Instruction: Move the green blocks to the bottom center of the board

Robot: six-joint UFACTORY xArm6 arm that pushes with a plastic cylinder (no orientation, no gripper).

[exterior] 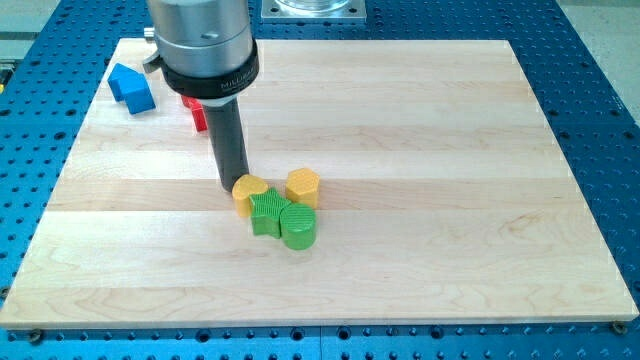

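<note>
Two green blocks sit together a little left of the board's middle: a green star-like block [266,212] and a green round block [298,227] touching it on its lower right. A yellow block [249,192] touches the green star-like block at its upper left, and a yellow hexagonal block [302,187] stands just above the green round one. My tip [232,186] is at the yellow block's left edge, touching or almost touching it, up and left of the green blocks.
A blue house-shaped block [131,87] lies near the board's top left corner. A red block [199,114] is partly hidden behind the rod. The wooden board [450,200] lies on a blue perforated table.
</note>
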